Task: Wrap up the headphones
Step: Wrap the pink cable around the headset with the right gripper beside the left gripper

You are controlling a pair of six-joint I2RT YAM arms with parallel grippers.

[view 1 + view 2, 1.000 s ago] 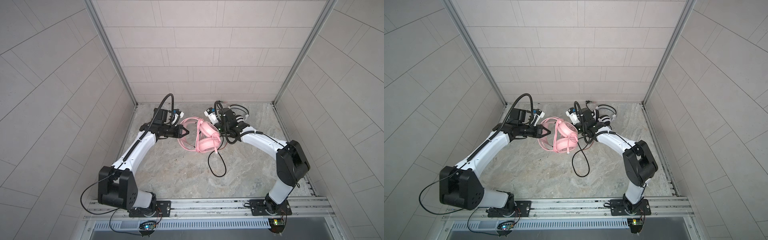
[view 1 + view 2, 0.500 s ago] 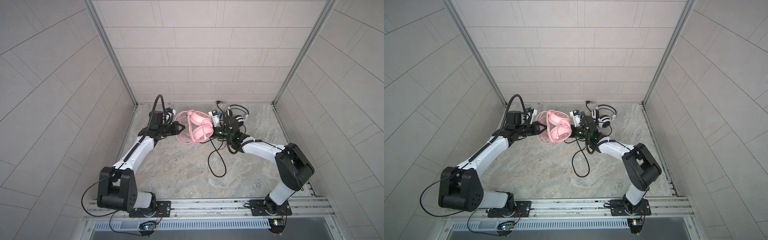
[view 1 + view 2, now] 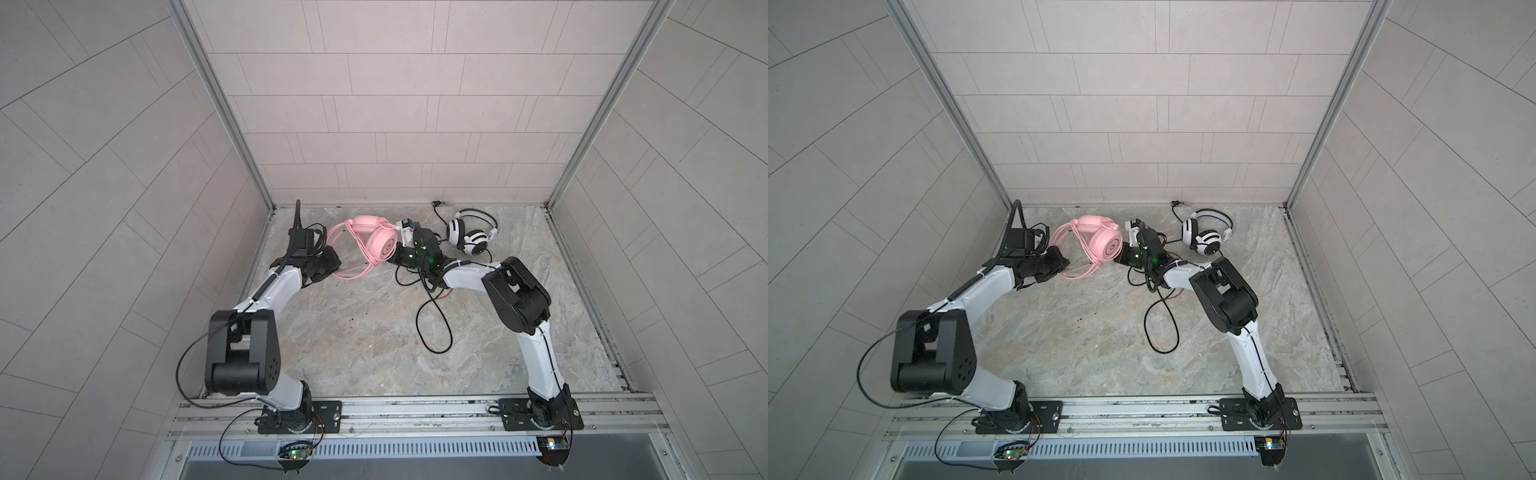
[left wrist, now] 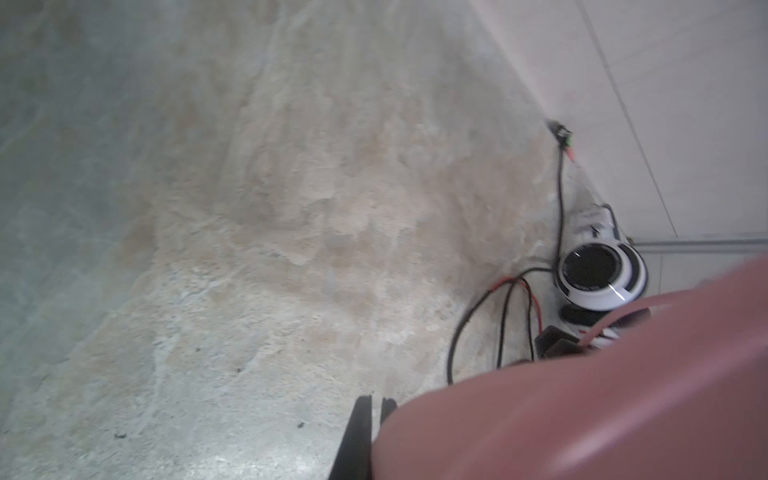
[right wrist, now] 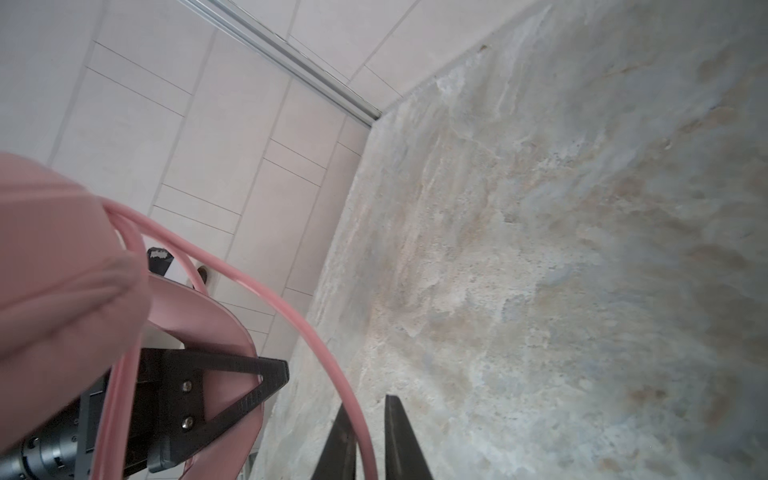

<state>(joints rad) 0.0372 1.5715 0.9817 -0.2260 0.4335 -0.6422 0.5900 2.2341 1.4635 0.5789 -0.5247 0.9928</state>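
While left claw (image 3: 335, 262) clamps pink headset (image 3: 380, 244), right claw (image 5: 365, 402) sits ajar around its cable (image 5: 291, 316).

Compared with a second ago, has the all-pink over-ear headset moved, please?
Yes: the all-pink over-ear headset has shifted left and toward the back wall, judged against the unmoved white-and-black striped headset.

**Little to read from my remote desk**
I can make out one sign only: a round emblem (image 3: 1111, 248) on the outer earcup of the pink headset (image 3: 380, 243), seen in both top views; no word or number is legible.
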